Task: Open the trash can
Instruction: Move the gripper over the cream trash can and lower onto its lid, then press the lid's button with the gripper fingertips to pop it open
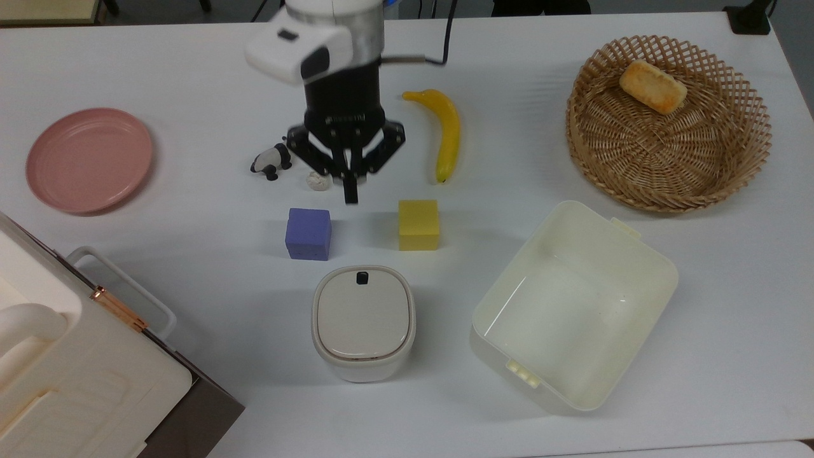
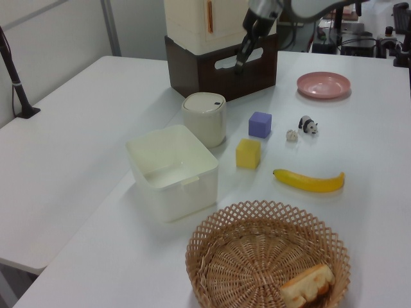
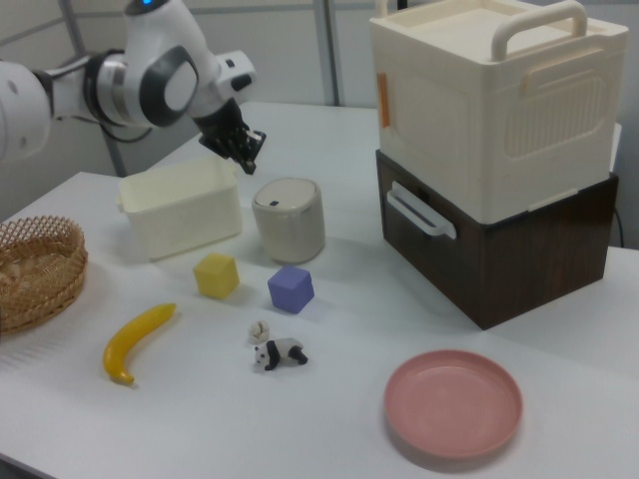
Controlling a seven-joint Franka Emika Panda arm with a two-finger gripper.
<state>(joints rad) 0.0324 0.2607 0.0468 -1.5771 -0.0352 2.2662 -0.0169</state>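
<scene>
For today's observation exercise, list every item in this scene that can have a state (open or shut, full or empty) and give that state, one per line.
trash can: lid shut, button not pressed.
tool: shut, holding nothing, above the table.
tub: lidless, empty.
basket: holds one bread piece.
pink plate: empty.
white case: shut.

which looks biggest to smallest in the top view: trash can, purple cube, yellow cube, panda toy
1. trash can, clearly the largest.
2. purple cube and yellow cube: they look about the same, so no ranking between them.
3. panda toy, the smallest.
</scene>
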